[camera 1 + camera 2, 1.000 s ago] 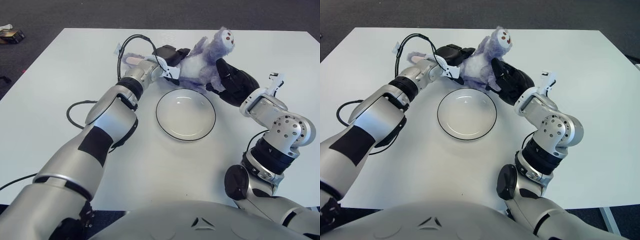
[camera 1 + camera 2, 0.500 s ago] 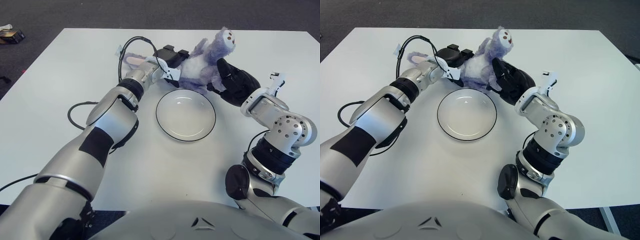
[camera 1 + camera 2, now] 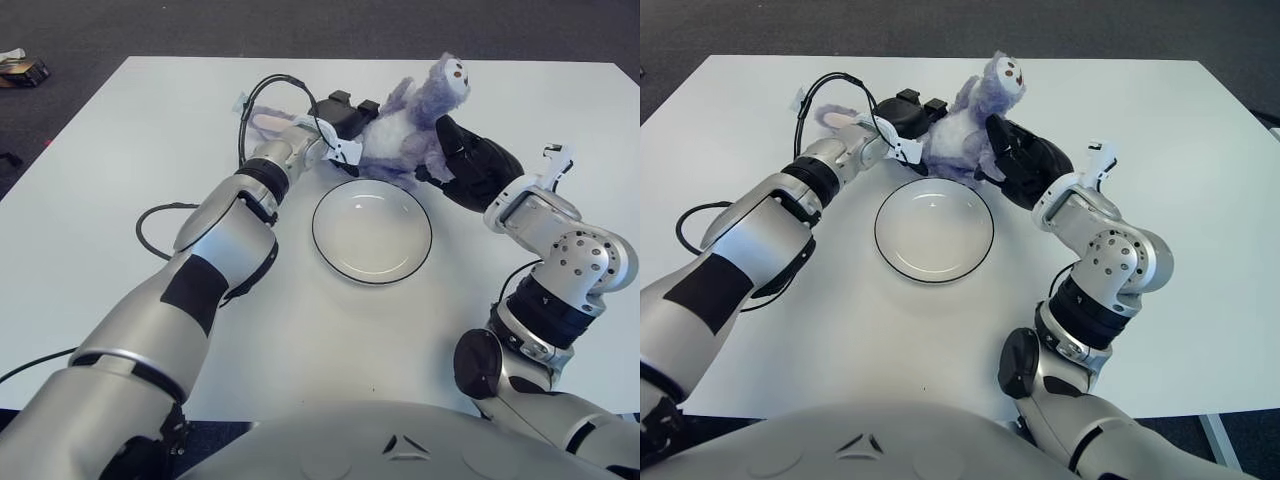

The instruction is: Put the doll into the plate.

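We see a white table on dark carpet. Our left hand and right hand both grip the purple doll at upper centre, just above the empty plate.

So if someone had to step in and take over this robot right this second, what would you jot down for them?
Left hand: pressed against the left side of the fluffy purple plush doll, fingers closed on it.
Right hand: closed on the doll's right side.
The doll is gripped between both hands just beyond the far rim of the round white plate with a dark edge, a foot sticking up to the right. Whether it is clear of the white table cannot be told.
Done: the doll is grasped.
Left: carry it toward the robot over the plate, set it down, let go. The plate holds nothing yet.
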Controlling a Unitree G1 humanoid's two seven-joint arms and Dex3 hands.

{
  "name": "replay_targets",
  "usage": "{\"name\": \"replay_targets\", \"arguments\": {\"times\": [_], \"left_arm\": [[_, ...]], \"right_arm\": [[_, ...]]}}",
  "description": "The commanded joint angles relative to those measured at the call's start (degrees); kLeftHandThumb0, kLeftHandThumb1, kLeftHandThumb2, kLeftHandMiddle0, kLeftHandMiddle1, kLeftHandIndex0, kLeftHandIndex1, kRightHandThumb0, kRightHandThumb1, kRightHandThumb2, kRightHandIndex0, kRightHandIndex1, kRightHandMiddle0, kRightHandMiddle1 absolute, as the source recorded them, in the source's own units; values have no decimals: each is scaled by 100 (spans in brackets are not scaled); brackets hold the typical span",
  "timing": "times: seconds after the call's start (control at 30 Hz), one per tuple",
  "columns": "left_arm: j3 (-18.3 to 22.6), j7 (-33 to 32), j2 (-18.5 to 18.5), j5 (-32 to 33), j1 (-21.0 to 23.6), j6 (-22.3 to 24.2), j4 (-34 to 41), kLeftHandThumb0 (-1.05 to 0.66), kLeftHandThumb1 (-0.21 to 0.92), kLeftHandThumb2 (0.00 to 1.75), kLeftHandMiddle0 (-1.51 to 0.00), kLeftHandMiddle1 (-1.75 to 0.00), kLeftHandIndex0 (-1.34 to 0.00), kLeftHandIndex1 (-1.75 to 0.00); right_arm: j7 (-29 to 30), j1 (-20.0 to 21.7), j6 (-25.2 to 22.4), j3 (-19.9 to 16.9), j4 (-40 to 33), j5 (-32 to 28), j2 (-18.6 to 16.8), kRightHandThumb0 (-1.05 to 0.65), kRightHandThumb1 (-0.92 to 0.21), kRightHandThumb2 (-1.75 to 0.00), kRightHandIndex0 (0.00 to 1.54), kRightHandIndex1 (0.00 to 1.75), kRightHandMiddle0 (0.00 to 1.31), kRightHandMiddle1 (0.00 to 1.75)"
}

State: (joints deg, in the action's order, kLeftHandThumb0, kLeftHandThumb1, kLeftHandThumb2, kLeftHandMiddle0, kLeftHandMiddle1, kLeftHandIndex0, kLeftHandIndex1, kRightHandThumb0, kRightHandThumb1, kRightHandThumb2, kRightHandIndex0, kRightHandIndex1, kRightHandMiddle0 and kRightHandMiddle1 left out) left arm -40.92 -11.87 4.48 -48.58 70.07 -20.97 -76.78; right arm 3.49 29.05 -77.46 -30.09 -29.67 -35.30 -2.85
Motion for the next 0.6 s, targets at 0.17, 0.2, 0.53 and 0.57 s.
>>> {"name": "replay_targets", "arguments": {"times": [0.17,0.2,0.53,0.57], "left_arm": [[-179,-154,40,-162,-151,19,-75,34,92,20,-51,-140,-18,-151],[-185,-160,42,-160,-154,19,-76,34,92,21,-51,-140,-18,-151],[-215,-221,40,-151,-194,50,-86,35,92,20,-52,-140,-20,-150],[-224,-246,37,-158,-199,72,-87,35,92,20,-53,-140,-20,-150]], "right_arm": [[-91,53,160,-34,12,-160,89,16,-60,-61,93,175,74,175],[-88,52,163,-36,13,-161,88,16,-60,-61,93,175,74,175],[184,69,39,-160,-123,-106,-25,-40,-86,-46,73,175,69,175],[95,43,-153,-316,-140,-200,127,-45,-88,-45,71,175,68,175]]}}
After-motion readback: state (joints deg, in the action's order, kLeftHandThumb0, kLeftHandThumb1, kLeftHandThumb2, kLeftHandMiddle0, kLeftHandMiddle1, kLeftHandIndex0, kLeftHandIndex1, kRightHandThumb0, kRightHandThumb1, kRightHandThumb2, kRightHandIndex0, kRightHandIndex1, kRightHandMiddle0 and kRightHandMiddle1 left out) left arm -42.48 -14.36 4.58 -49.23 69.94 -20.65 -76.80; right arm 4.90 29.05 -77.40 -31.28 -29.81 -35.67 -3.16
